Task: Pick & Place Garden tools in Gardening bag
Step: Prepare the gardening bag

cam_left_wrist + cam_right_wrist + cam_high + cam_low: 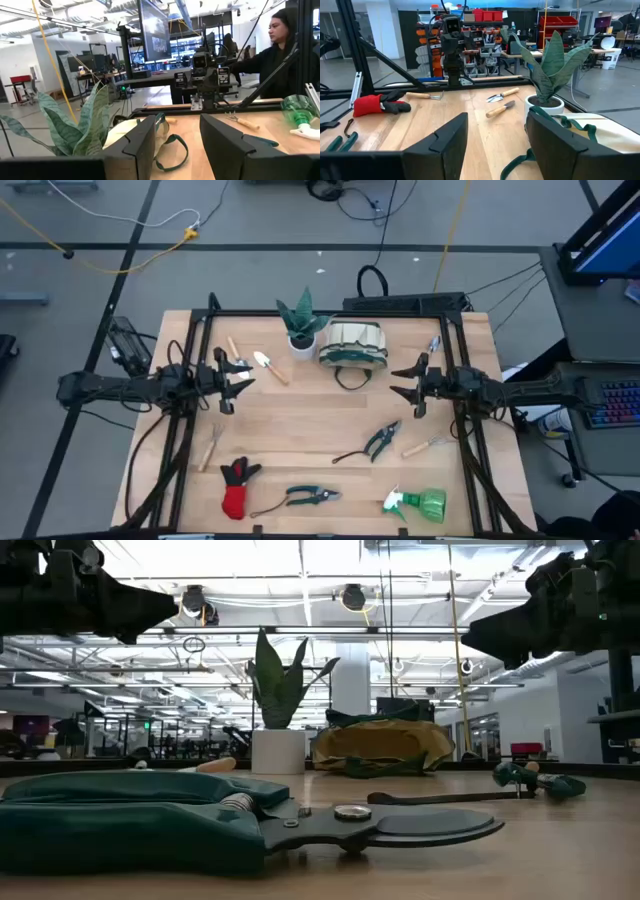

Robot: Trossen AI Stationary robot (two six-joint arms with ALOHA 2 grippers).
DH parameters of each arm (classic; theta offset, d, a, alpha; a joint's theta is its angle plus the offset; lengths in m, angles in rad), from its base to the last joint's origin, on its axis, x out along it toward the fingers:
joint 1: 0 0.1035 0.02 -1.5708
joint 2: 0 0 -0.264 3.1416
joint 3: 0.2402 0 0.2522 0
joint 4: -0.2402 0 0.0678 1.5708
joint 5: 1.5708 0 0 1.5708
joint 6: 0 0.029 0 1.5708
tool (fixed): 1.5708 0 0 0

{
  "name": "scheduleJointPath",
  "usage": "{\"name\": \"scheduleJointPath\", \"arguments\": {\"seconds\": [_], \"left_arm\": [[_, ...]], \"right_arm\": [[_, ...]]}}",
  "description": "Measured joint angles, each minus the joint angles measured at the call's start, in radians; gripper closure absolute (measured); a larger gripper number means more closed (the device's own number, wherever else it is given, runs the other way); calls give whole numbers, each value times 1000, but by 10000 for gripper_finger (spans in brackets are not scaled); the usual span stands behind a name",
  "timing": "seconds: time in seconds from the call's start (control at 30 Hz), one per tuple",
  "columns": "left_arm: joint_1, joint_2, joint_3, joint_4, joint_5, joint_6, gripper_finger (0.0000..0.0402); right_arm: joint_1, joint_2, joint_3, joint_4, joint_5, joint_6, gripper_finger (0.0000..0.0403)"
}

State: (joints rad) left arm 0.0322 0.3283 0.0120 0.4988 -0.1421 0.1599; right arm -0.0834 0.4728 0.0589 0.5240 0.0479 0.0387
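No readable writing anywhere. Left gripper (243,381) and right gripper (402,380) hung part open, empty. Beige canvas bag with green trim (353,343) sat far centre; tools scattered nearer, pruning shears (240,822) cropped low.

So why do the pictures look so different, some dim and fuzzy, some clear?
Low view: bright ceiling lights backlight the scene, so the arms overhead are silhouettes, and the close pruning shears look soft. High view: even light, faint shadows on the table. Wrist views: each open claw, left and right, fills the foreground as a dark mass.
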Motion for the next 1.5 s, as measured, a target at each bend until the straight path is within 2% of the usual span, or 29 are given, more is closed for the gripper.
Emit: {"name": "scheduleJointPath", "arguments": {"seconds": [0.57, 0.77, 1.17, 1.5], "left_arm": [[0, 0, 0, 57, 2, -35, 241], [0, 16, 35, 56, 14, -37, 241], [0, 190, 131, 43, 11, -30, 241], [1, 254, 177, 48, 7, -18, 241]], "right_arm": [[0, 0, 0, 67, 0, -6, 209], [0, 15, 0, 134, -1, -25, 209], [0, 142, 62, 178, -1, -28, 209], [0, 323, 148, 175, 4, -48, 209]]}}
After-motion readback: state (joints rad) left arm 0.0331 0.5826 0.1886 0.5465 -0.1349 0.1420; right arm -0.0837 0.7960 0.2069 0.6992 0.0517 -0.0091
